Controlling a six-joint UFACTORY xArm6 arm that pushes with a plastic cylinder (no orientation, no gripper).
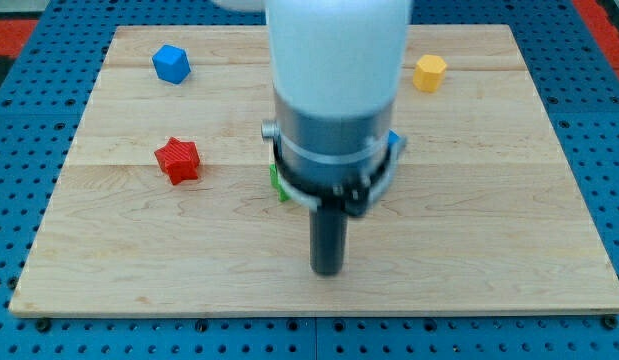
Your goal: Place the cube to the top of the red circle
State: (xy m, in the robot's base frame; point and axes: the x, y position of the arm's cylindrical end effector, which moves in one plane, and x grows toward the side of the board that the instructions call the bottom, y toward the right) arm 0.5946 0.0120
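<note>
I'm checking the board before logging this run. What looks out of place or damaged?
Nothing stands out. The blue cube, red star block and yellow block lie intact on the board; my tip touches none.

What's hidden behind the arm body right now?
Only slivers show: a green block at its left edge and a blue block at its right. Their shapes are covered. My tip touches neither.
</note>
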